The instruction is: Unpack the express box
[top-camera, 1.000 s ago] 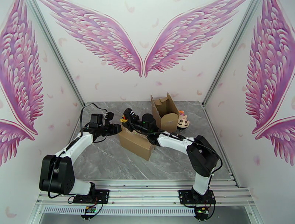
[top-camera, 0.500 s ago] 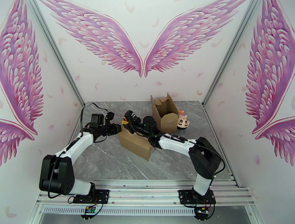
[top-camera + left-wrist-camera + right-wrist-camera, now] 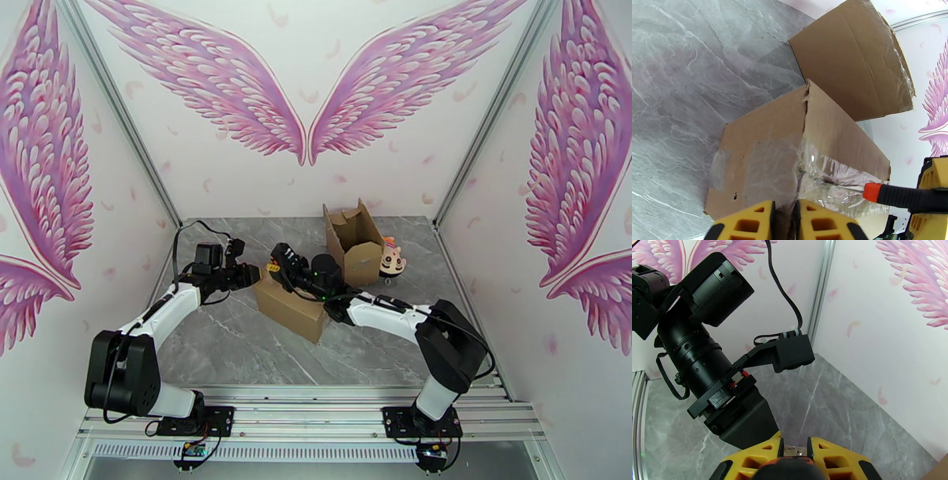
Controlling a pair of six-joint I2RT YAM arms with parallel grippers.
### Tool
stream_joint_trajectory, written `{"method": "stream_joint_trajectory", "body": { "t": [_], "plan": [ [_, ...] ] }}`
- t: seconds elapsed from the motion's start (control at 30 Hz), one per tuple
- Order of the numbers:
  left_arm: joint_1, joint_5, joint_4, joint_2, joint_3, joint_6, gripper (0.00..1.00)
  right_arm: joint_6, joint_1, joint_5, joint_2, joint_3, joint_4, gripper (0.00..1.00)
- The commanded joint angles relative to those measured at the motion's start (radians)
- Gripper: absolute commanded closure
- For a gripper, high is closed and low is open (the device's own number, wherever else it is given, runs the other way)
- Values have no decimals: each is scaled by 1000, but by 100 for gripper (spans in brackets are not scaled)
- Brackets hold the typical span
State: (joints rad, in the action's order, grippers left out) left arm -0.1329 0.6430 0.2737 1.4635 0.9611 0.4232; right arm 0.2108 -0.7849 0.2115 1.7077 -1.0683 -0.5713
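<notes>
We hold both arms low at the taped box [image 3: 294, 306]. Our left arm [image 3: 166, 309] stretches to the box's left end, where the left gripper [image 3: 786, 207] pinches the corner edge between nearly closed fingers. Our right arm [image 3: 387, 309] bends in from the box's right, and the right gripper [image 3: 794, 447] clamps a knife [image 3: 890, 194] above the box's top.

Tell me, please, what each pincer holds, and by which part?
The right pincer holds a cutter by its handle. The left pincer pinches the taped box at its near corner edge.
</notes>
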Motion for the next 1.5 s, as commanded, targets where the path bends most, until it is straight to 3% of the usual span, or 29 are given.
{"method": "stream_joint_trajectory", "body": {
  "t": [0.0,1.47],
  "plan": [
    [16,-190,124,67,-58,0,81,19,-4,-31,-37,33,43,98],
    [19,-272,170,60,-56,5,90,36,-1,-181,-390,352,72,99]
  ]
}}
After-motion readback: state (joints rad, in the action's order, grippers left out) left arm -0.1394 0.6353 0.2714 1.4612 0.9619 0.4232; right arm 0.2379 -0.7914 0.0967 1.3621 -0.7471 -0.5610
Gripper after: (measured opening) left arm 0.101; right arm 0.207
